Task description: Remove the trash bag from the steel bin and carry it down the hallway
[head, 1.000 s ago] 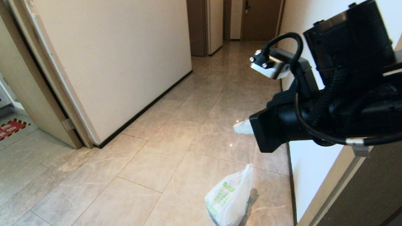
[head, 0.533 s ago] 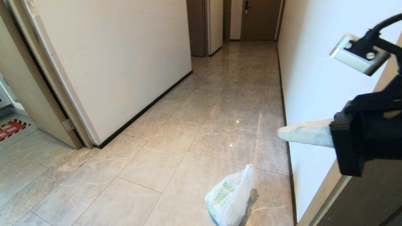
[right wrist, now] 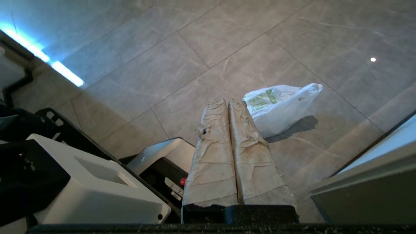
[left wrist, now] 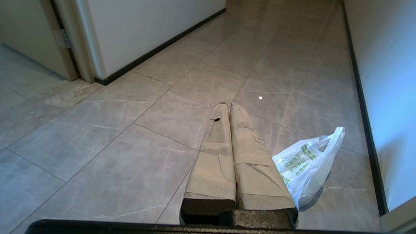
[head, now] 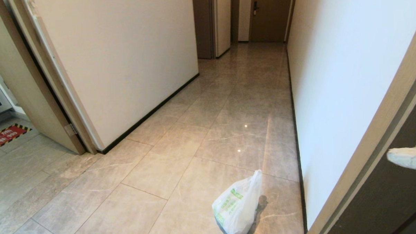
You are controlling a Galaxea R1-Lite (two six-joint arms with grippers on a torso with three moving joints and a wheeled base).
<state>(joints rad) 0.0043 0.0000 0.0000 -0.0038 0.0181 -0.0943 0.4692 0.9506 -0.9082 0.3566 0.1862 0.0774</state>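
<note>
Although the hallway runs long and glossy between white walls toward brown doors, no steel bin shows in any view, so whether it sits behind the robot cannot be told. On the beige floor tiles, near the right-hand wall and its black baseboard, the trash bag stands slumped by itself, touched by nothing. It is thin translucent plastic with green print, so it should be light, limp and slippery, easy to tear if snagged; the sensible hold is the loop handle sticking up at its top, where the film bunches. Its contents are hidden, and its bottom edge is cut off in the head view. The right claw hangs off to the side of the bag, taped fingers pressed together and empty; only one fingertip pokes into the head view. The left claw is likewise pressed together, held well above the floor and pointing slantwise down, away from the bag.
</note>
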